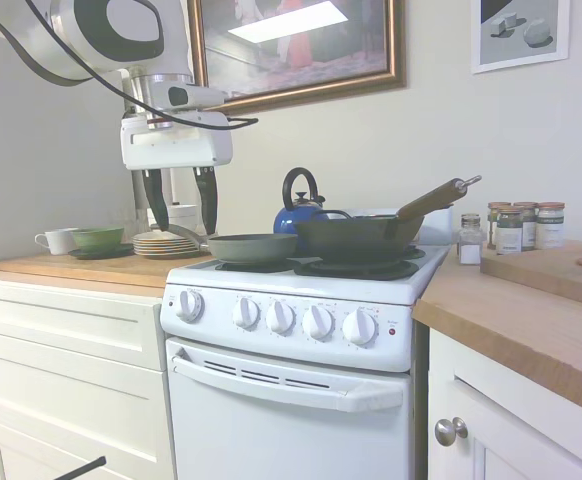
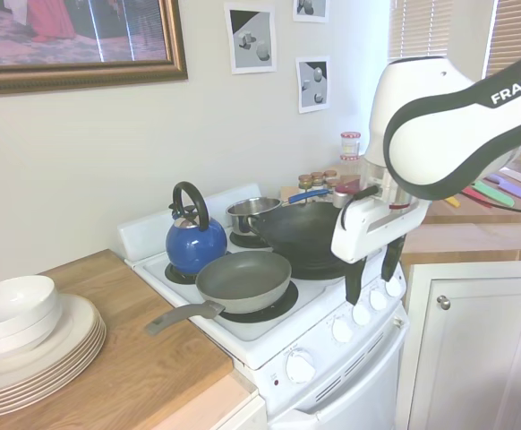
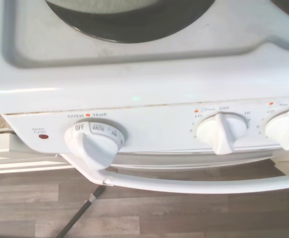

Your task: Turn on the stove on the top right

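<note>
Gripper (image 2: 371, 276) fingers are held apart, empty, above the knobs (image 1: 280, 317) at the stove (image 1: 301, 380) front, beside the grey pan (image 2: 243, 279)

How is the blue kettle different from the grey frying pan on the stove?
The kettle is shiny blue, round and tall; the frying pan is grey, wide and shallow. The kettle's black handle loops over its top, while the pan's long handle sticks out sideways over the wooden counter. The kettle sits behind the pan. Both rest on burners of the stove.
</note>
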Controlling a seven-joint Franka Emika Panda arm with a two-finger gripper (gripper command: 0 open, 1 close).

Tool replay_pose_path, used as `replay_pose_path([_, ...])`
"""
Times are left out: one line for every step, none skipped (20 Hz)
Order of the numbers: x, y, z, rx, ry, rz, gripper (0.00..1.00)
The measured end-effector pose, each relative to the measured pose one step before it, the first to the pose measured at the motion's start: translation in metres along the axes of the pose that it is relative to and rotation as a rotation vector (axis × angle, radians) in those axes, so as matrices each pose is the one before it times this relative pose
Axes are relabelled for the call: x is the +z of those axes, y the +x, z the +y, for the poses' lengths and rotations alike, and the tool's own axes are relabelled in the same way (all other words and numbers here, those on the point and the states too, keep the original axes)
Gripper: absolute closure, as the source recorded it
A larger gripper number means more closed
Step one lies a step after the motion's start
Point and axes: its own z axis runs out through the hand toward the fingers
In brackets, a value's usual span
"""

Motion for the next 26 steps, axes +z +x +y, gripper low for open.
replay_pose_path([0.00013, -0.00003, -0.00005, -0.00014, -0.00016, -0.00021, 0.0])
replay_pose_path([0.00007, -0.00003, -0.00003, -0.0001, -0.00002, -0.00023, 0.0])
replay_pose_path([-0.00001, 0.00069, 0.00063, 0.00158, -0.00019, 0.00023, 0.0])
replay_pose_path([0.00007, 0.00147, 0.00134, 0.00375, -0.00008, -0.00023, 0.0])
replay_pose_path([0.00048, 0.00202, 0.00182, 0.00497, -0.00105, -0.00068, 0.0])
replay_pose_path([0.00104, 0.00315, 0.00284, 0.00806, -0.00213, -0.00153, 0.0])
replay_pose_path([0.00163, 0.00406, 0.00362, 0.00918, -0.00207, -0.00342, 0.0])
replay_pose_path([0.00186, 0.00433, 0.00364, 0.00716, -0.0016, -0.00326, 0.0])
replay_pose_path([0.00213, 0.00472, 0.00374, 0.00628, -0.00217, -0.00131, 0.0])
replay_pose_path([0.00196, 0.00534, 0.00392, 0.00572, -0.00202, 0.0027, 0.0])
replay_pose_path([0.00201, 0.00576, 0.00413, 0.00683, -0.00212, 0.00472, 0.0])
replay_pose_path([0.00249, 0.00587, 0.00409, 0.00632, -0.00439, 0.0073, 0.0])
replay_pose_path([0.00309, 0.00629, 0.0039, 0.00634, -0.00446, 0.01006, 0.0])
replay_pose_path([0.00357, 0.00611, 0.00397, 0.00664, -0.00443, 0.00781, 0.0])
replay_pose_path([0.00441, 0.00596, 0.00398, 0.0053, -0.00504, 0.00577, 0.0])
replay_pose_path([0.00443, 0.00495, 0.00306, 0.00405, -0.0052, 0.00589, 0.0])
replay_pose_path([0.00492, 0.00452, 0.00281, 0.00155, -0.0059, 0.00405, 0.0])
replay_pose_path([0.00488, 0.00388, 0.00237, -0.00043, -0.00585, 0.00355, 0.0])
replay_pose_path([0.0047, 0.003, 0.00164, -0.00325, -0.00769, 0.00344, 0.0])
replay_pose_path([0.00428, 0.00298, 0.00126, -0.00291, -0.00722, 0.0043, 0.0])
replay_pose_path([0.00391, 0.00333, 0.0015, -0.00206, -0.0085, 0.00334, 0.0])
replay_pose_path([0.0031, 0.00358, 0.00129, -0.00234, -0.00793, 0.00429, 0.0])
replay_pose_path([0.00266, 0.00397, 0.00119, -0.0005, -0.00545, 0.00445, 0.0])
replay_pose_path([0.0022, 0.00415, 0.00127, 0.00113, -0.00541, 0.002, 0.0])
replay_pose_path([0.00206, 0.00407, 0.00083, 0.00287, -0.00441, -0.0011, 1.0])
replay_pose_path([0.00186, 0.00334, 0.0002, -0.00025, -0.00386, -0.0011, 1.0])
